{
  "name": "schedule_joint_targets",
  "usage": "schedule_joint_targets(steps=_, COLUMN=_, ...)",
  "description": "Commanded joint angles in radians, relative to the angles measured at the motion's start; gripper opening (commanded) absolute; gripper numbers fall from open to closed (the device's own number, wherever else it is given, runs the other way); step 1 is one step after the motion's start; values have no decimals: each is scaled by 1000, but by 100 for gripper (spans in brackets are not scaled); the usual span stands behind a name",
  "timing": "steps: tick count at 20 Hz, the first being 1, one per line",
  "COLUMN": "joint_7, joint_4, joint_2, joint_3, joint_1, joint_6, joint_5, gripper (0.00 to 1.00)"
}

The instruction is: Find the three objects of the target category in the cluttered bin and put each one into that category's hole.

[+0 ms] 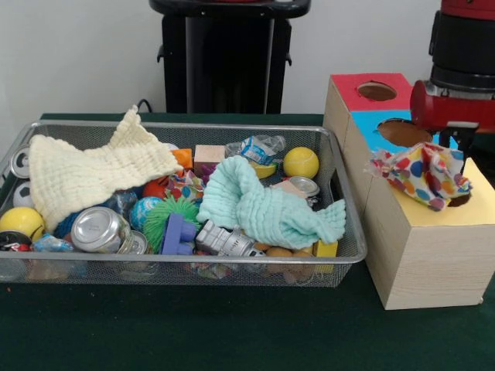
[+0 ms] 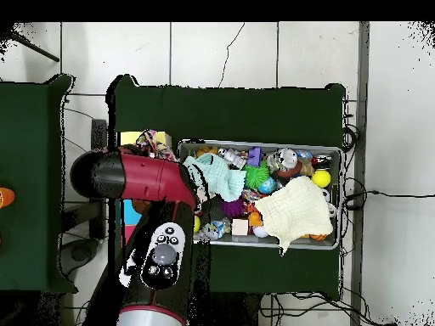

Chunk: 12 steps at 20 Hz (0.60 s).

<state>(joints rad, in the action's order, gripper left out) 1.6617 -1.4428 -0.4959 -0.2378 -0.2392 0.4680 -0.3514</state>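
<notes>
Polka-dot cloth [image 1: 421, 175] is held by the gripper over yellow cube's hole [image 1: 458, 200].

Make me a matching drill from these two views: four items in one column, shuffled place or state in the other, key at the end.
Items
1. polka-dot cloth
2. cream waffle cloth
3. mint-green cloth
4. yellow ball

Places
A. far right corner of the wire bin, front view
B. held over the yellow-faced cube, at its hole
C. draped over the bin's left half, front view
D. bunched at the bin's right centre, front view

Pairs: 1-B, 2-C, 3-D, 4-A
</notes>
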Motion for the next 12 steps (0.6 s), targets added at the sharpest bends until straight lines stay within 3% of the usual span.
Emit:
schedule_joint_targets(steps=1, joint_7=260, joint_4=-52, joint_2=149, joint_3=67, joint_1=36, joint_6=-103, joint_5=-26, gripper=0)
schedule_joint_targets(steps=12, joint_7=273, joint_4=-14, joint_2=238, joint_3=41, joint_1=9, joint_6=-134, joint_5=-58, gripper=0)
